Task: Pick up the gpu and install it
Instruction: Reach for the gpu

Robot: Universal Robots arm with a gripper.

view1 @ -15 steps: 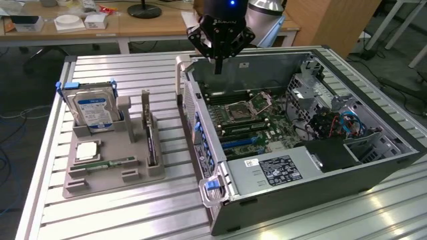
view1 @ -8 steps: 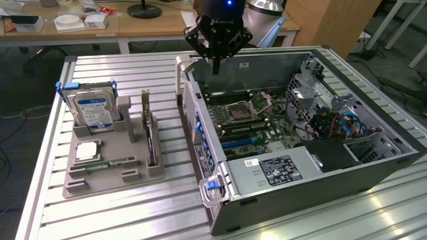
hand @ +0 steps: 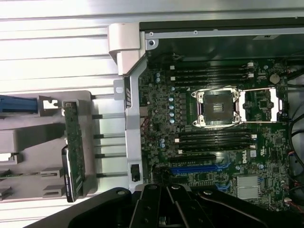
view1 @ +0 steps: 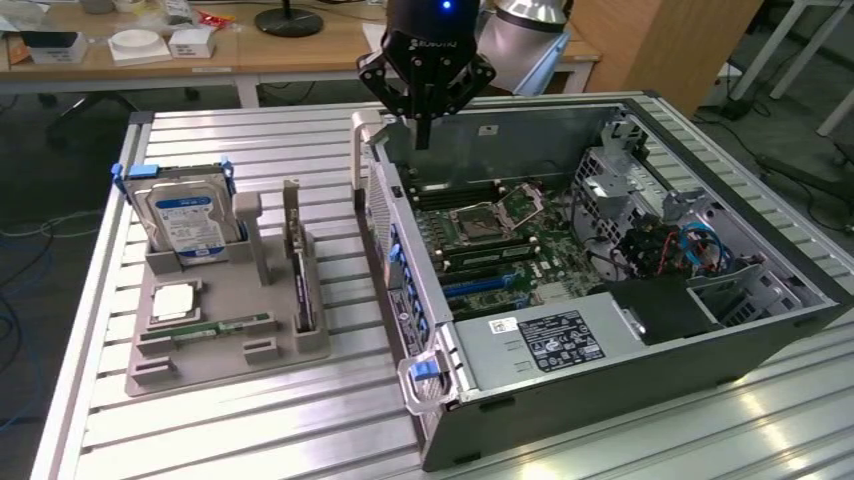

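1. Exterior view: I see the gripper [view1: 422,140] hanging over the far corner of the open case [view1: 747,340], on the exterior view's left side of it, above the wall there.
2. Its jaws are pressed together with nothing between them. In the wrist view the gripper [hand: 164,190] looks the same, fingers together and bare.
3. The gpu [view1: 303,285] stands on its edge in a slot of the tray [view1: 227,375], on the tray side closest to the case. It is well apart from the gripper.
4. In the wrist view the gpu [hand: 73,147] shows as a long narrow green board with a dark edge, just beside the case wall and not touching it.
5. The hard drive [view1: 187,222] stands upright at the tray's far end, to the exterior view's left of the gpu.
6. A memory stick [view1: 220,326] stands on its long edge near the tray's near end.
7. Inside the case, the motherboard [hand: 156,85] is in plain sight, with the socket [hand: 217,108] open and a blue slot [hand: 197,168] beside it.
8. Tray and case both sit on the ribbed metal table [view1: 240,140].
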